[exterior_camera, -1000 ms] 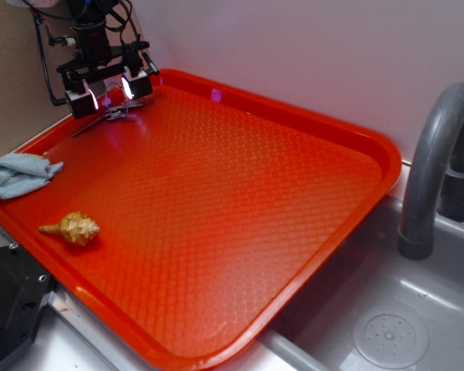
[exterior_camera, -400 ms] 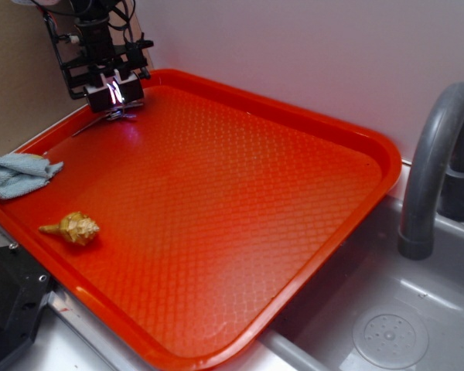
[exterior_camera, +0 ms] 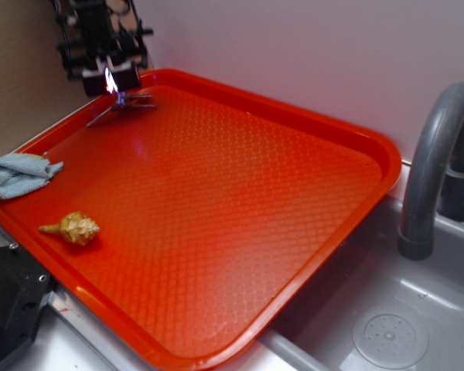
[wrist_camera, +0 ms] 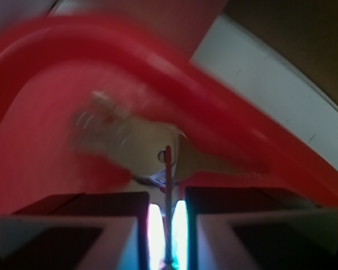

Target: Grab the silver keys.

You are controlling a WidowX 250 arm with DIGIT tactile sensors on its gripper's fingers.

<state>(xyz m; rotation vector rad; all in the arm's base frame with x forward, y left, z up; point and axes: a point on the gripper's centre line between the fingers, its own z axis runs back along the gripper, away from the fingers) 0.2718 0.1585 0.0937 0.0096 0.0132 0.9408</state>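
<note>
**Gripper Closed on Keys at Far Left Corner of Tray**

While the exterior view shows the whole scene, only the wrist view resolves the grip itself. In the exterior view, the gripper [exterior_camera: 114, 83] hangs over the far left corner of the red tray [exterior_camera: 309, 255], with the silver keys [exterior_camera: 124, 107] dangling just beneath it and spreading outward, the long thin piece pointing left toward the tray rim. Whether the keys touch the tray surface cannot be told. The wrist view shows the two fingers [wrist_camera: 90, 225] pressed nearly together, pinching a thin part of the silver keys [wrist_camera: 167, 169] between them; the rest of the bunch is blurred.

Visible in the exterior view only:
- a light-blue cloth [exterior_camera: 14, 173] over the tray's left edge;
- a tan seashell [exterior_camera: 73, 228] near the front left;
- a grey faucet [exterior_camera: 429, 166] at right.
</note>
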